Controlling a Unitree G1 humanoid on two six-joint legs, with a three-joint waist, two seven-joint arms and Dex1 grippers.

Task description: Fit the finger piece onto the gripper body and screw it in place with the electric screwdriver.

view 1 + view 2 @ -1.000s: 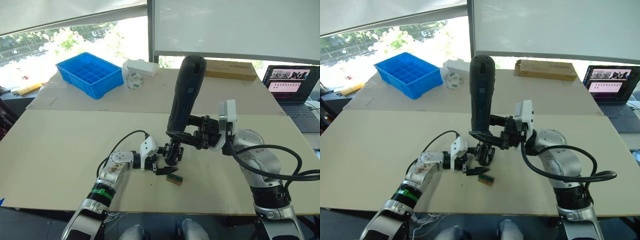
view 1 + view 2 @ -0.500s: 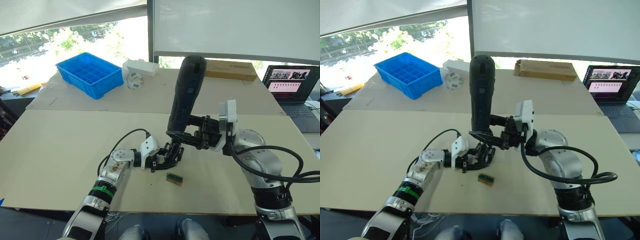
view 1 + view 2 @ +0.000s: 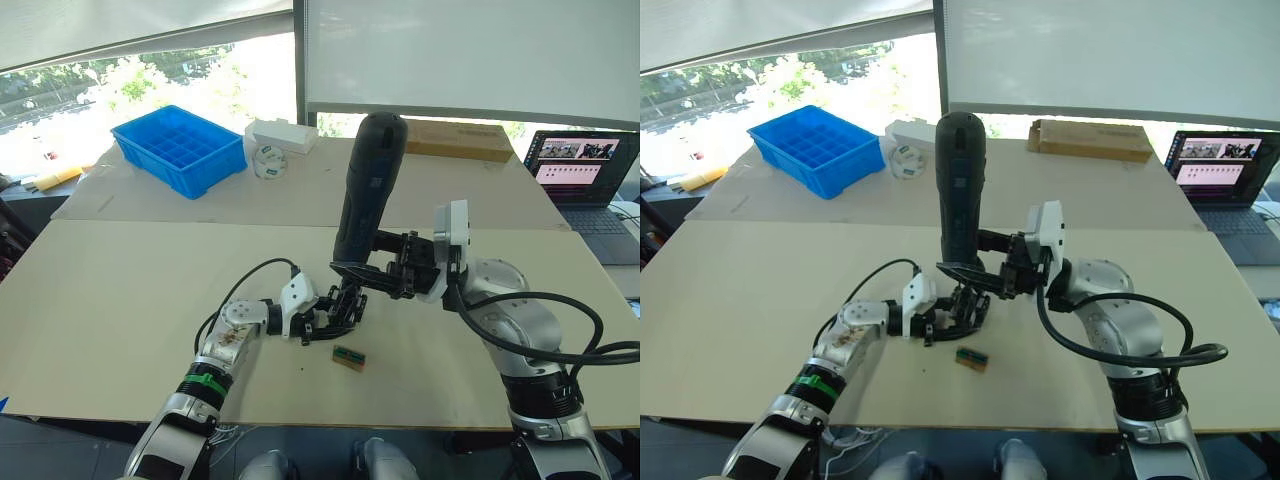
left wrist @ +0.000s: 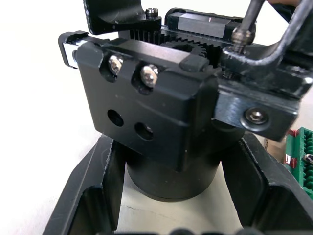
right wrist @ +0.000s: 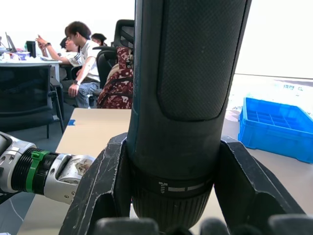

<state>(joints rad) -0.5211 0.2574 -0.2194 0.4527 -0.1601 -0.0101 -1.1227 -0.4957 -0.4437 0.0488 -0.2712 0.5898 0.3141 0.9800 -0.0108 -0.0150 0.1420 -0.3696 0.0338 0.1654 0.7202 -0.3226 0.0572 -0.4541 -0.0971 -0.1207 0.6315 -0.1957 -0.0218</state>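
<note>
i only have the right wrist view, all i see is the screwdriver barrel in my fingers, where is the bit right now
Observer: In the left wrist view, the metal bit comes down at the top of the gripper body, beside its gear teeth.
Operator: is the body held or loose on the table
Observer: Held. The left gripper has one finger on each side of its round base.
Operator: screwdriver straight up?
Observer: Nearly; in the head view the electric screwdriver leans a little, top away from the robot, held low by the right gripper.
Operator: anything close by
Observer: A small green-and-tan block lies on the table just in front.
</note>
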